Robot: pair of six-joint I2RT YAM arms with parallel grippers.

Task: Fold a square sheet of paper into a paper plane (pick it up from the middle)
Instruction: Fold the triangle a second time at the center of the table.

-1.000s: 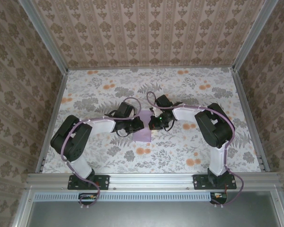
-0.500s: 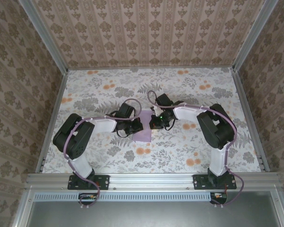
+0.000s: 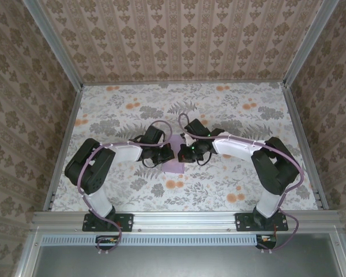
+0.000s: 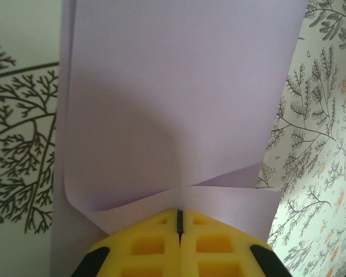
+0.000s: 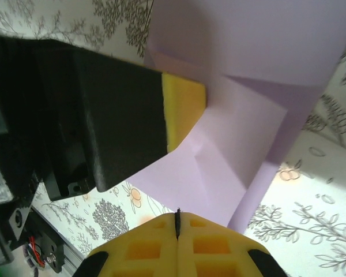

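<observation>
The square sheet of paper (image 3: 174,166) is lilac, partly folded, and lies at the table's middle between my two grippers. My left gripper (image 3: 168,154) is at its left side. In the left wrist view its yellow fingertips (image 4: 180,218) are shut, pinching the sheet (image 4: 179,104) at a crease, and the paper curls up and away from them. My right gripper (image 3: 188,153) is at the sheet's right side. Its jaws (image 5: 177,219) are shut, tips held above the table, clear of the paper (image 5: 236,150). The left gripper's yellow pad (image 5: 183,109) presses the sheet across from it.
The floral tablecloth (image 3: 230,109) covers the table, with patterned walls at the back and both sides. A metal rail (image 3: 184,218) runs along the near edge by the arm bases. Purple cables loop over both arms.
My right arm has stretched out to the left, bringing its gripper nearer the left one over the paper. The left gripper's jaws have closed the last bit on the sheet.
</observation>
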